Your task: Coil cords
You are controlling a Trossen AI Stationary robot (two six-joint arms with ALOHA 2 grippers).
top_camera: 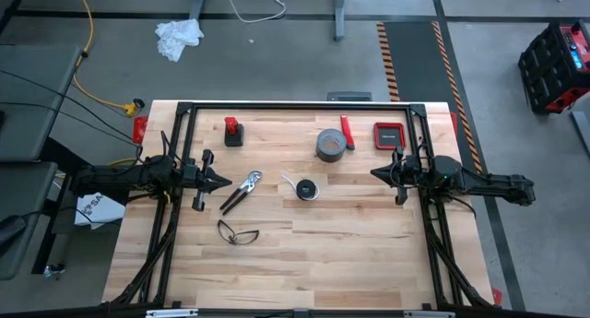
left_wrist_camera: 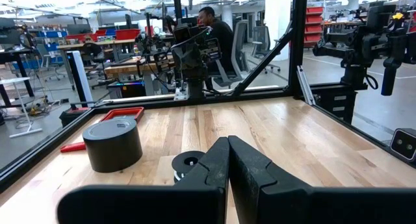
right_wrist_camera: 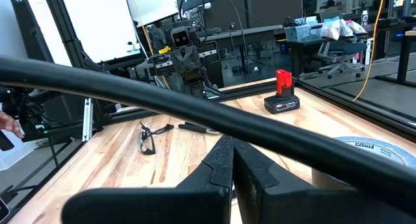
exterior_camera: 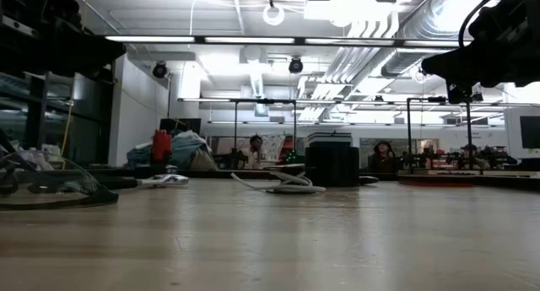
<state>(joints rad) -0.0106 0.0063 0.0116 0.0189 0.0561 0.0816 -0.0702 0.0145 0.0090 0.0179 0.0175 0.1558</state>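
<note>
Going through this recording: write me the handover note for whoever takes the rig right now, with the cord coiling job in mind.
Left gripper: shut, empty, at the table's left side beside the pliers.
Right gripper: shut, empty, at the right side, apart from everything.
Cord: thin, white, on its small black spool mid-table, just below the grey tape roll in the high view. A short end trails loose toward the left arm.
Done: nothing visibly under way; neither gripper touches the spool.
Left: wind in the loose end.
</note>
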